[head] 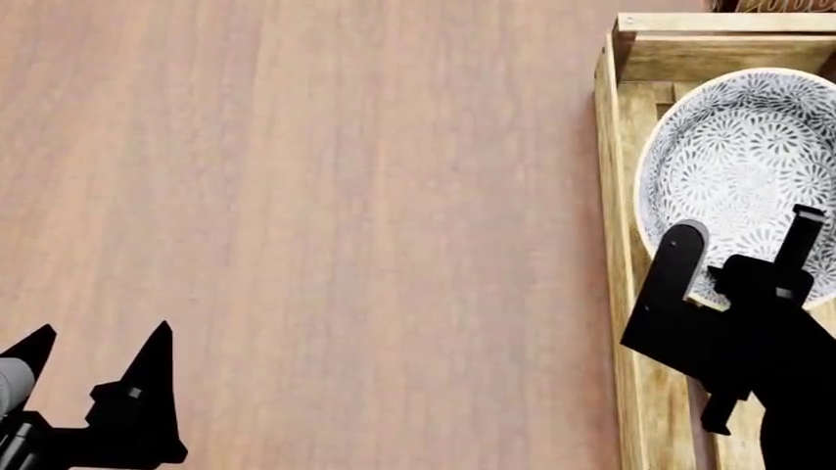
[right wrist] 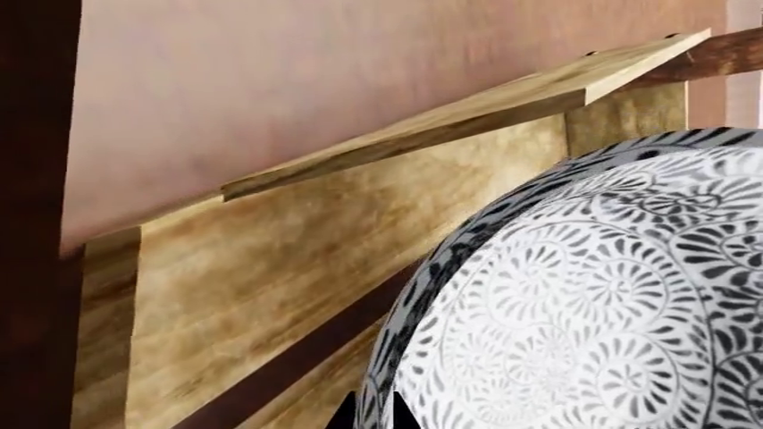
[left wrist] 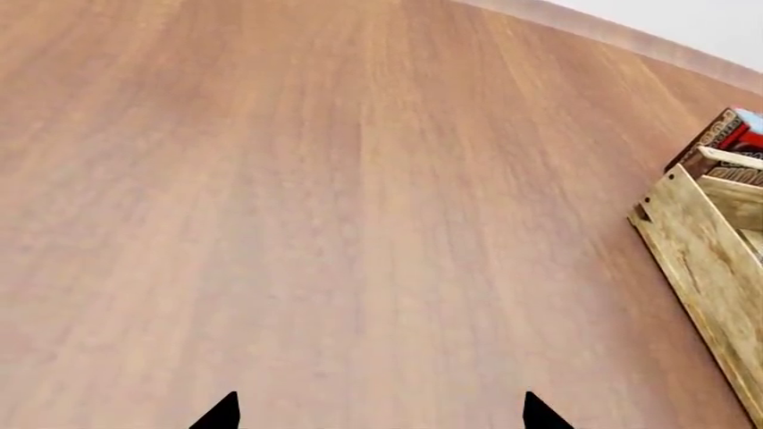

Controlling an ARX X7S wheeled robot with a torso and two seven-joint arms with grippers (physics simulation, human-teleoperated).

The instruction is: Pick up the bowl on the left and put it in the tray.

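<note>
The bowl [head: 738,157], white with a grey-black floral pattern, sits inside the tray [head: 609,196] at the right of the head view. My right gripper [head: 742,240] reaches over the bowl's near rim. In the right wrist view the gripper [right wrist: 372,413] has its tips shut on the rim of the bowl [right wrist: 573,295], beside the tray's wooden side wall [right wrist: 357,232]. Whether the bowl rests on the slats is hidden. My left gripper [head: 98,352] hangs open over bare table at the lower left, well away. Its wrist view shows the open tips [left wrist: 381,413] and one end of the tray [left wrist: 698,241].
A small red-brown box [left wrist: 730,134] stands just beyond the tray's end. The table's far edge [left wrist: 620,31] runs behind it. The wooden tabletop [head: 327,196] stretches to the left of the tray.
</note>
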